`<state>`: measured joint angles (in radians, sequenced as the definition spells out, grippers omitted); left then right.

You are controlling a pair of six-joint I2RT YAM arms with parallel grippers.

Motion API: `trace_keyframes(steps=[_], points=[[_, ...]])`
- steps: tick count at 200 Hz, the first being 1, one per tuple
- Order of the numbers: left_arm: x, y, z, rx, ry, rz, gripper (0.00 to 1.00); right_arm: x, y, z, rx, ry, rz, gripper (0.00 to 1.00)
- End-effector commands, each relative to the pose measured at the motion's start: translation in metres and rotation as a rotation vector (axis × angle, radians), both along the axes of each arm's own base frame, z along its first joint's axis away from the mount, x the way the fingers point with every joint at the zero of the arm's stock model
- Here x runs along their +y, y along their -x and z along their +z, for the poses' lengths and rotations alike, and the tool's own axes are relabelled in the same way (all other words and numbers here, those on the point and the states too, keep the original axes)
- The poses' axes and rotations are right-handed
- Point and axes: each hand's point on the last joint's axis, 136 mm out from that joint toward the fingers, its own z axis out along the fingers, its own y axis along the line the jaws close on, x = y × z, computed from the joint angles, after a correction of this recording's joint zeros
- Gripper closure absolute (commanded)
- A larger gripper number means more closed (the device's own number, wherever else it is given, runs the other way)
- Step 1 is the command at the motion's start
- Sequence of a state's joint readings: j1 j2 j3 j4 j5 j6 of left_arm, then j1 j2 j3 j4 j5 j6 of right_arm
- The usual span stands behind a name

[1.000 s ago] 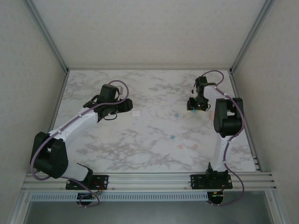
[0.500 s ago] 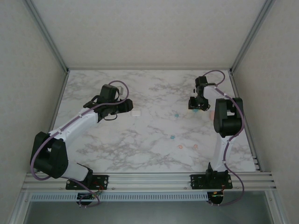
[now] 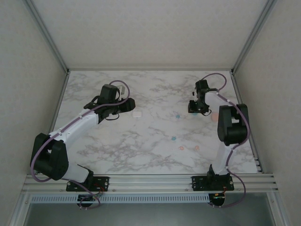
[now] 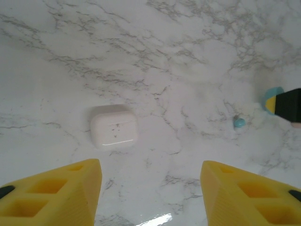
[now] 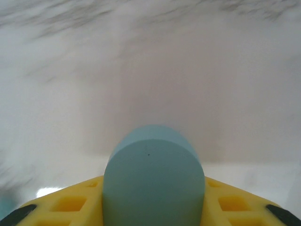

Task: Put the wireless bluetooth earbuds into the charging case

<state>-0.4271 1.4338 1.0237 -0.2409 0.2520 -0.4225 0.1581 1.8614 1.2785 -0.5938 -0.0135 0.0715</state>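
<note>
- The top view takes in the whole worktop point(image 3: 94, 141); the left arm point(image 3: 80, 123) reaches towards the far centre-left and the right arm point(image 3: 229, 123) stretches to the far right.
- The same view places the loose pieces; two teal earbuds point(image 3: 178, 116) lie on bare marble right of centre, one farther than the other, and two pink earbuds point(image 3: 181, 148) lie side by side nearer the arm bases, all apart from every case.
- The left wrist view gives the close detail: the white case point(image 4: 114, 126) lies flat with its lid shut, just beyond the left jaws; these stand released with only marble between them; what the case holds cannot be told.
- The right wrist view shows the teal case point(image 5: 154, 174) upright, the right jaws grasping it on both sides; the marble behind is blurred.
- The pink case point(image 3: 214, 116) lies just right of the right jaws, partly hidden by the right arm.
</note>
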Motion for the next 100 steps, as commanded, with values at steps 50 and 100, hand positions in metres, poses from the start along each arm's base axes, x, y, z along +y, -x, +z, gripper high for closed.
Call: trace_keyframes(steps=[50,100], points=[[-0.046,0.016,0.129,-0.196,0.392,-0.151,0.42,0.135,0.07,0.216,-0.754,-0.282,0.655,0.65],[-0.1,0.054,0.177,-0.19,0.473,-0.373,0.41,0.173,0.124,0.266,-0.982,-0.222,0.955,0.66]])
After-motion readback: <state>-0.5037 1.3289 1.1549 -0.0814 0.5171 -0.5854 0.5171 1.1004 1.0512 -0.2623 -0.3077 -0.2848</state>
